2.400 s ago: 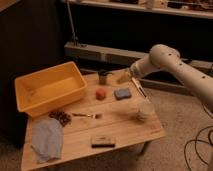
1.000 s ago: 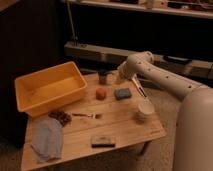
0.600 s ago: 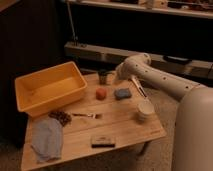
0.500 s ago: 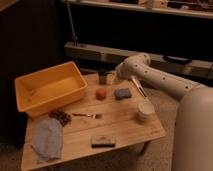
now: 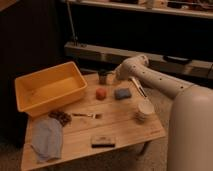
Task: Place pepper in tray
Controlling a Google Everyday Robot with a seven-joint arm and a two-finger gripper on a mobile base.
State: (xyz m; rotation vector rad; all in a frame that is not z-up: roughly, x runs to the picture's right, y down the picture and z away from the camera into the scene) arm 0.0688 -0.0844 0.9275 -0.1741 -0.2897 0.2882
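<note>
A low wooden table (image 5: 125,127) is standing in front of dark shelving, and the pepper (image 5: 101,93) is sitting near the middle of its far half. It is showing as a small orange-red rounded lump, too even in outline to tell a long axis or which way its stem is pointing. It is lying outside the tray (image 5: 30,102), which is sitting well off at about 9 o'clock from it with a strip of bare wood between them. The gripper (image 5: 116,78) is hanging at about 1 o'clock from the pepper, near it but not touching it, at the end of a white arm (image 5: 150,77) reaching in from 3 o'clock. Its jaws are standing parted and grasping nothing. A blue sponge (image 5: 122,93) is lying just beside the pepper at 3 o'clock, and a dark cup (image 5: 103,76) is standing at 12 o'clock, just left of the gripper. Farther out, a fork (image 5: 87,115) is lying at 7 o'clock, dark grapes (image 5: 60,117) and a grey-blue cloth (image 5: 47,140) at 8 o'clock, and a pale bowl (image 5: 145,110) at 4 o'clock. Compared with the earliest view, the arm is now folding far more to the left, with the gripper sitting closer to the cup, while the pepper is lying where it was.
</note>
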